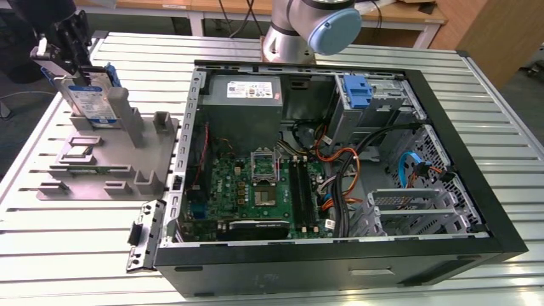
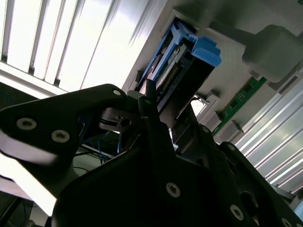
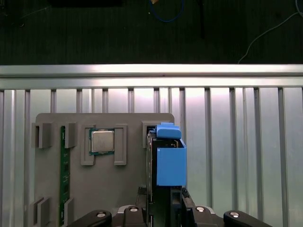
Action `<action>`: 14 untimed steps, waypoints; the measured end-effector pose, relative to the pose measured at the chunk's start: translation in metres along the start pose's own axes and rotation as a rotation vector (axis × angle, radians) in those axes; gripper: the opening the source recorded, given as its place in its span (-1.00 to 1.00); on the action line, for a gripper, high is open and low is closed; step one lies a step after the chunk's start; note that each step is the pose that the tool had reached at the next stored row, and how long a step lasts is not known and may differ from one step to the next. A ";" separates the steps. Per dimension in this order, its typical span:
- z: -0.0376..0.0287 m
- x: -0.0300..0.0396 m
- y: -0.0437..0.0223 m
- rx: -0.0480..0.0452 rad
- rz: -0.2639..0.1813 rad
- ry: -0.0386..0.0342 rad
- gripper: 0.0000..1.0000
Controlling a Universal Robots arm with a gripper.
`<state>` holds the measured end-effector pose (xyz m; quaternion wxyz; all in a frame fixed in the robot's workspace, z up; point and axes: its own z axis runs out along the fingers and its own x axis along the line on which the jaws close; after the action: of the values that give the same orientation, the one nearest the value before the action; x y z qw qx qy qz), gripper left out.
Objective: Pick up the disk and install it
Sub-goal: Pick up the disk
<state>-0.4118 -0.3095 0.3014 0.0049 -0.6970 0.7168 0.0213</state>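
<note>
While upright over grey holder [image 1: 93, 185], disk [image 1: 89, 102] in fingers' [image 2: 150, 113] pinch; processor chip [image 3: 102, 142] in first wrist view.

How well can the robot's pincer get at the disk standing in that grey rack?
Likely yes: the pincer sits right at the top of the upright disk, with nothing between them; the grey rack leaves that end free.

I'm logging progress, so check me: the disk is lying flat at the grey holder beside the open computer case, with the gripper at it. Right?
Not quite. The disk is not lying flat; it stands on end, nearly upright, at the grey holder beside the open computer case, with the gripper at its upper end. The exterior view shows this.
</note>
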 end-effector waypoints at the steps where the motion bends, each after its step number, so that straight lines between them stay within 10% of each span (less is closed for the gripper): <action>1: 0.0000 0.0000 0.0000 -0.0001 0.000 0.0001 -0.22; 14: 0.0003 0.0000 0.0000 0.0000 0.000 0.0000 -0.31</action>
<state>-0.4118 -0.3095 0.3012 0.0049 -0.6970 0.7168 0.0213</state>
